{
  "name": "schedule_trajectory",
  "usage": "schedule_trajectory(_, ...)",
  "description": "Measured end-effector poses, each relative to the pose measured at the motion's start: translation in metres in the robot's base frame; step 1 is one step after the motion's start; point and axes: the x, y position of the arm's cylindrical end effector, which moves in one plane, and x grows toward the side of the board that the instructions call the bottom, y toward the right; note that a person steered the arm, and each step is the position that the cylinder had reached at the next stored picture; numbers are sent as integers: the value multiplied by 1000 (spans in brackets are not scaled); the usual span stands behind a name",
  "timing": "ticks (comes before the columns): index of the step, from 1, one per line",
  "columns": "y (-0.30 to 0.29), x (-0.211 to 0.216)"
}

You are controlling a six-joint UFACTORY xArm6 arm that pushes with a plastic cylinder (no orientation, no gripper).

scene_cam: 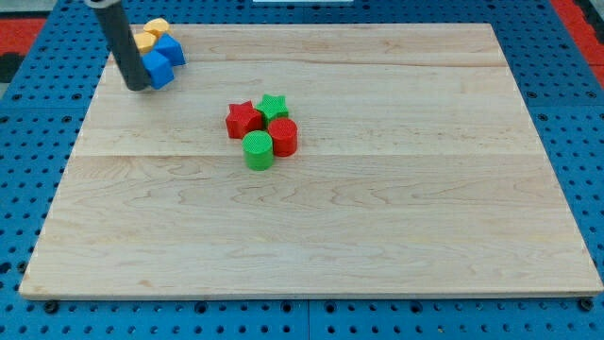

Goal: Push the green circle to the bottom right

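Observation:
The green circle [258,149] stands near the middle of the wooden board [377,217]. It touches a red circle [283,136] on its right. A red star [243,119] and a green star [274,106] sit just above them in one tight cluster. My tip [138,83] is at the view's top left, far from the green circle, to its upper left. The tip is right beside a blue block [158,68].
At the board's top left corner, a second blue block [171,47] and two yellow blocks [149,36] sit bunched with the first blue one. The board lies on a blue pegboard [585,132].

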Motion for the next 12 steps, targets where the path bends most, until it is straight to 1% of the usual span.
schedule_trajectory(1, 64, 38)
schedule_trajectory(2, 112, 76)
schedule_trajectory(3, 144, 88)
schedule_trajectory(4, 155, 116)
schedule_trajectory(5, 146, 131)
schedule_trajectory(6, 112, 134)
schedule_trajectory(7, 162, 171)
schedule_trajectory(8, 270, 171)
schedule_trajectory(9, 230, 165)
schedule_trajectory(10, 231, 144)
schedule_trajectory(11, 267, 139)
schedule_trajectory(12, 272, 116)
